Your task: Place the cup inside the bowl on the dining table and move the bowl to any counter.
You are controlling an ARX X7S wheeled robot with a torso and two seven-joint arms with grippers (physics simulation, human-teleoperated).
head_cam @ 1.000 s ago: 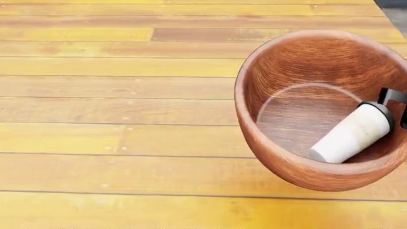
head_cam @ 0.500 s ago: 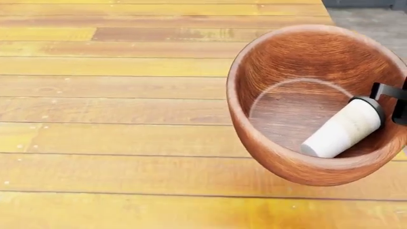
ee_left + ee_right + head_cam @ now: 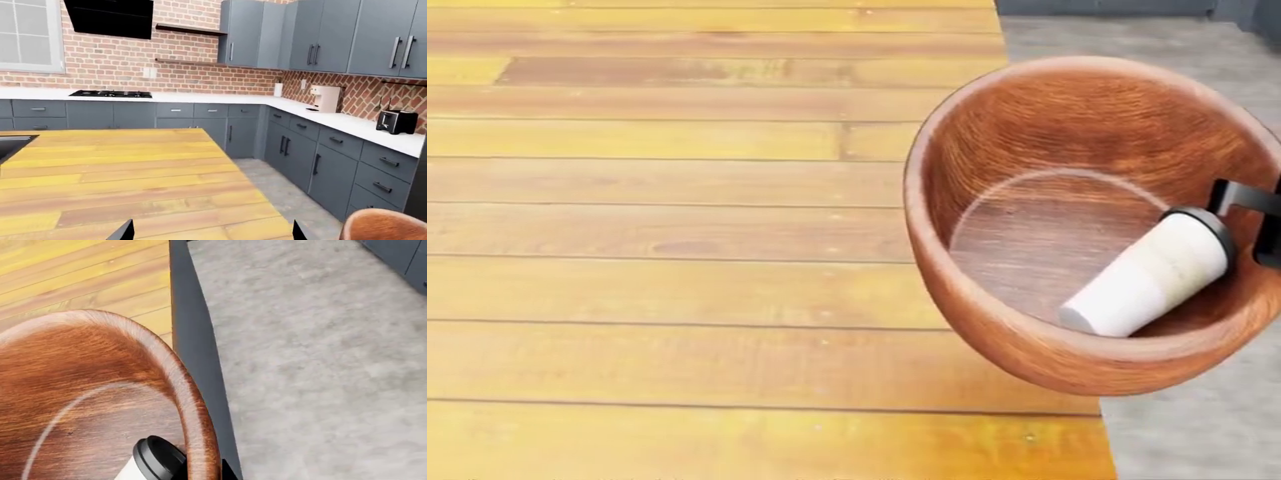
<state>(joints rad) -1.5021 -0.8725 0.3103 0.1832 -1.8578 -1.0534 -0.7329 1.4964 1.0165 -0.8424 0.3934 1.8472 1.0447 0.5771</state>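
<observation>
Right claw [image 3: 1261, 225] grips the wooden bowl [image 3: 1014, 330] by its rim; cup [image 3: 1148, 275] lies inside beside it. Bowl overhangs worktop [image 3: 694, 250] edge: keep level en route to counter [image 3: 347, 122]. Left claw [image 3: 210, 232] wide apart, empty.

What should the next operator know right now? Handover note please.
Right gripper: at the bowl's right-side rim; only a black part of it shows, fingertips either side of the rim, grip cannot be confirmed.
Left gripper: only fingertips show, nothing between them, jaws open, over the table.
Cup: lying on its side inside the bowl, lid toward the right gripper.
Bowl: overhanging the table's edge, partly above the grey floor.
Done: cup in bowl.
Left: carry the bowl to the white counter by the brick wall and set it down.
</observation>
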